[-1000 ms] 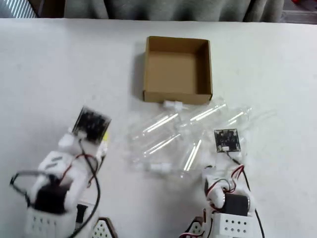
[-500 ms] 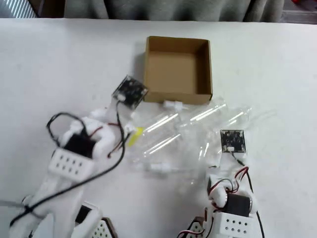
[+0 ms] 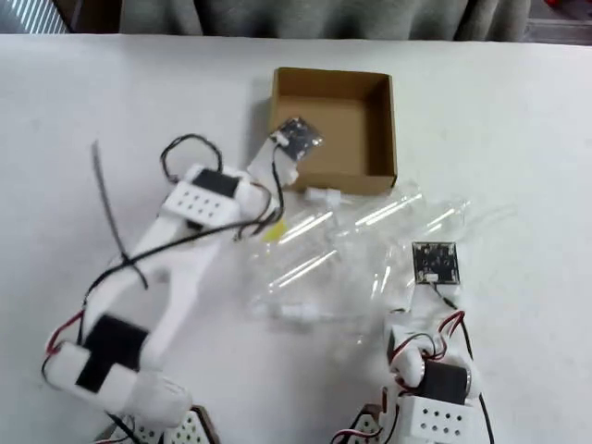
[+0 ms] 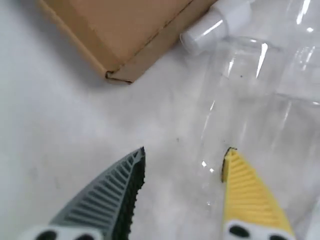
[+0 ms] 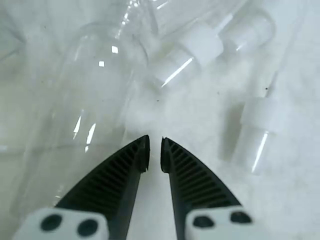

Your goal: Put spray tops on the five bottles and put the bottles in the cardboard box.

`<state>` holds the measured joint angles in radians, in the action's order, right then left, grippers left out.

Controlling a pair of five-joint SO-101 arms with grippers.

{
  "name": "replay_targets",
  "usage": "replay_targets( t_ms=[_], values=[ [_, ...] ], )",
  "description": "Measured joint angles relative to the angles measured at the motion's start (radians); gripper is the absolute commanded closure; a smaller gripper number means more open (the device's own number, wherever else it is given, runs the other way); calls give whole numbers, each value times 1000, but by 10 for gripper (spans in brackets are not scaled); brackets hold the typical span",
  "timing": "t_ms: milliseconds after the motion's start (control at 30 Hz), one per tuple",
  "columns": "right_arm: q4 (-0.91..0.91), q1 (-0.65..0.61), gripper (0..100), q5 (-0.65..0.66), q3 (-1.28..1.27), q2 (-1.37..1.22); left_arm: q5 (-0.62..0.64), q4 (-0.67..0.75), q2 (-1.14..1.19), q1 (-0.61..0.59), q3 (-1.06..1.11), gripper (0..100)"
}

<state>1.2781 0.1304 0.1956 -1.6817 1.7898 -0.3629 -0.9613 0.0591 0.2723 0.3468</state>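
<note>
Left pincer (image 4: 185,150) open above the table (image 4: 55,125), beside a bottle (image 4: 240,90) near the box (image 4: 135,25). Right pincer (image 5: 154,142) almost closed, empty, above bottles (image 5: 90,95).

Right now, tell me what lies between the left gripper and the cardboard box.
Bare table between left gripper and cardboard box, in the left wrist view; a clear bottle lies alongside.

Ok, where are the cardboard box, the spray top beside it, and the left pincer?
cardboard box (image 3: 356,182), high view, on its near wall.
spray top (image 3: 323,196), high view, on its white body.
left pincer (image 4: 186,149), left wrist view, midway between its open fingertips.
</note>
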Motion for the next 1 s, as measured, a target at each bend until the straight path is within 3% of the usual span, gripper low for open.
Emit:
replay_targets(
  t_ms=[100, 333, 467, 700, 1000],
  values=[
    [0, 0, 971, 8, 0, 0, -6, -32, 60, 0, -78, 732],
    [-12, 0, 971, 204, 0, 0, -78, -149, 84, 21, -140, 676],
    [-12, 0, 971, 215, 0, 0, -135, -183, 84, 75, -141, 676],
    [-12, 0, 971, 219, 0, 0, -157, -123, 92, 81, -143, 676],
    [-12, 0, 971, 219, 0, 0, -201, -117, 353, 80, -267, 692]
  ],
)
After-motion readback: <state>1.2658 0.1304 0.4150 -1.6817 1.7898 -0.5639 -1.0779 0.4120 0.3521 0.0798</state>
